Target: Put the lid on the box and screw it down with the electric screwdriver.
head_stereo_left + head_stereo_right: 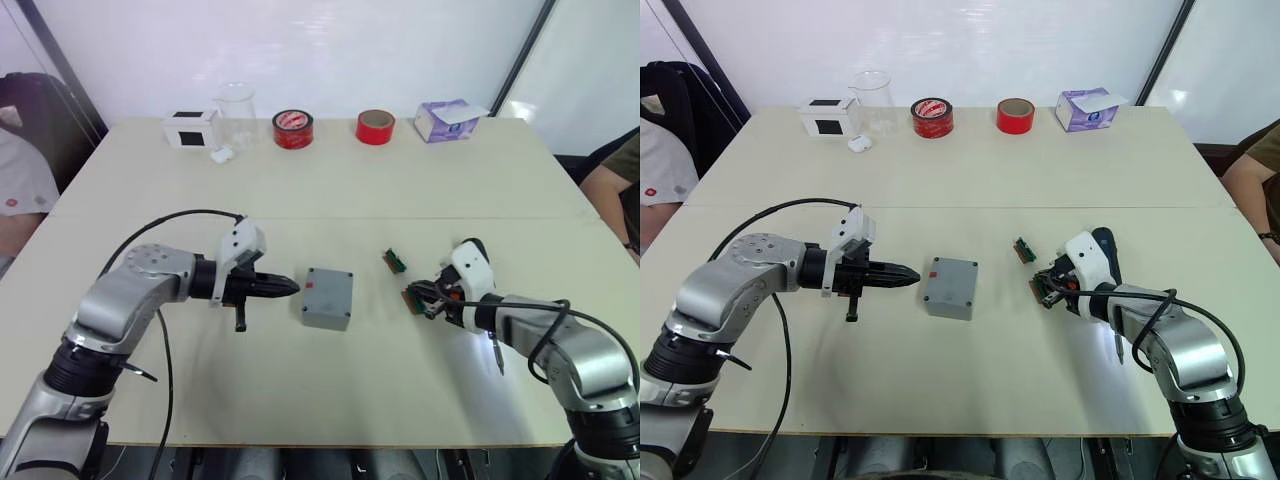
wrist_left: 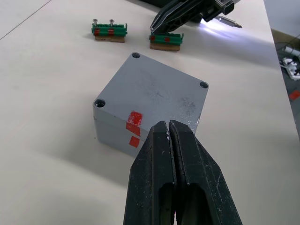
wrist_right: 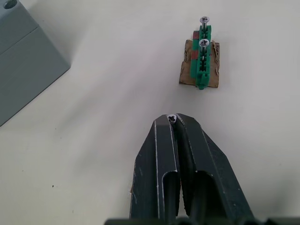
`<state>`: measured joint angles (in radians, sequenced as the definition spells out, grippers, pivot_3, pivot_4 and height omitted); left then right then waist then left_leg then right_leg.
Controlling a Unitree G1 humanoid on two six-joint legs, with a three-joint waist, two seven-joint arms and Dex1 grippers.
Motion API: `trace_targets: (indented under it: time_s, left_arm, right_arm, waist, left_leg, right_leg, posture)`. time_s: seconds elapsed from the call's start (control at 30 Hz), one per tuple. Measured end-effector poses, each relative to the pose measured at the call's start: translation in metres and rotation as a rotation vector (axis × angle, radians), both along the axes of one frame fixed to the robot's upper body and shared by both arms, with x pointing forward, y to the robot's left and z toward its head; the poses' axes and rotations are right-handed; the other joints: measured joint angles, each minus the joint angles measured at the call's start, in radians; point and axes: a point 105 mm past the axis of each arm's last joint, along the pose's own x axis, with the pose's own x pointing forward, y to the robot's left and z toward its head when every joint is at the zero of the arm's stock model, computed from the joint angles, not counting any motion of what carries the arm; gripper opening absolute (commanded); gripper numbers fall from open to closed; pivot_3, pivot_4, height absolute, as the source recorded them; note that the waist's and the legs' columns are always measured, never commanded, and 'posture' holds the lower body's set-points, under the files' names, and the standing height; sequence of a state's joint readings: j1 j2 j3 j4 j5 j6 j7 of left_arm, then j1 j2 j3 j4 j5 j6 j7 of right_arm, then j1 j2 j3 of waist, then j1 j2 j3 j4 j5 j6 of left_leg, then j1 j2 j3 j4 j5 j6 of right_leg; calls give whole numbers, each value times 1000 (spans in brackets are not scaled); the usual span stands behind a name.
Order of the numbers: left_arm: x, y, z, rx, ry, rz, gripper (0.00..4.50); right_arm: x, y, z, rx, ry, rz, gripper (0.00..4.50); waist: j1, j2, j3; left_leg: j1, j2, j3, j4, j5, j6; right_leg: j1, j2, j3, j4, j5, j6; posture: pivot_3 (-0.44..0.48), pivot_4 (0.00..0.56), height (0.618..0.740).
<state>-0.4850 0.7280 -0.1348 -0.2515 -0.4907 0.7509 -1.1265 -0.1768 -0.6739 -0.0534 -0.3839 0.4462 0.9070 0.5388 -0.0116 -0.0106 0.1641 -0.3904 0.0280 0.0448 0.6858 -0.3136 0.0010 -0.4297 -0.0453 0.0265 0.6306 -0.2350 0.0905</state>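
At table centre the lid [image 2: 154,93] is sitting on the box [image 2: 112,133] | your left gripper [image 2: 168,126] is hovering closed, empty | your right gripper [image 3: 172,120] is pinching a screw [image 3: 171,118].

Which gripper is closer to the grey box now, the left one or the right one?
Left. The left gripper is just beside the box, its shut tips pointing at it. The right gripper is further off, by a green screw holder.
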Motion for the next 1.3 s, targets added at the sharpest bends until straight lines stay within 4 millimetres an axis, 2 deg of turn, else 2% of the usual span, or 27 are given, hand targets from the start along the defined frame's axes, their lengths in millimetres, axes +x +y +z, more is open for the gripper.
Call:
trace_targets:
  time_s: [0.4,0.53,0.63,0.8,0.93,1.07,1.13,1.3]
  left_arm:
    - [0,1,-3,0,4,7,0]
    - [0,1,-2,-4,-7,4,0]
    - [2,2,-3,-6,1,12,0]
    - [3,4,-5,-8,7,17,0]
    - [3,5,-6,-9,10,22,0]
    - [3,6,-7,-8,12,29,0]
    - [3,5,-7,-8,10,33,0]
    - [1,5,-8,-6,20,39,0]
  right_arm:
    - [-1,0,1,-5,-4,12,88]
    - [1,-2,7,-1,-30,13,88]
    - [4,-2,20,14,-67,20,88]
    - [6,5,36,24,-108,49,88]
    - [4,21,51,56,-139,110,88]
    - [-1,59,72,129,-190,240,88]
    - [-3,72,70,133,-181,282,88]
    - [-7,85,61,134,-145,324,88]
  waist:
    - [0,0,0]
    - [0,0,0]
    - [0,0,0]
    - [-1,0,0]
    - [0,0,0]
    - [-2,0,0]
    - [-1,0,0]
    - [1,0,0]
  left_leg:
    - [0,0,0,0,0,0]
    - [0,0,0,0,0,0]
    - [0,0,0,0,0,0]
    - [0,0,0,0,0,0]
    - [0,0,0,0,0,0]
    - [0,0,-2,0,0,0]
    - [0,0,-2,0,0,0]
    - [0,-1,-2,0,0,0]
  right_leg:
    - [0,0,0,0,0,0]
    - [0,0,0,0,0,0]
    - [0,0,0,0,0,0]
    - [0,0,0,0,0,0]
    - [0,0,0,0,0,0]
    - [0,0,0,0,0,0]
    - [0,0,0,0,0,0]
    - [0,-2,0,0,0,0]
  posture:
    - [0,150,740]
    - [0,150,740]
    - [0,150,740]
    - [0,150,740]
    - [0,150,740]
    - [0,150,740]
    - [0,150,740]
    - [0,150,740]
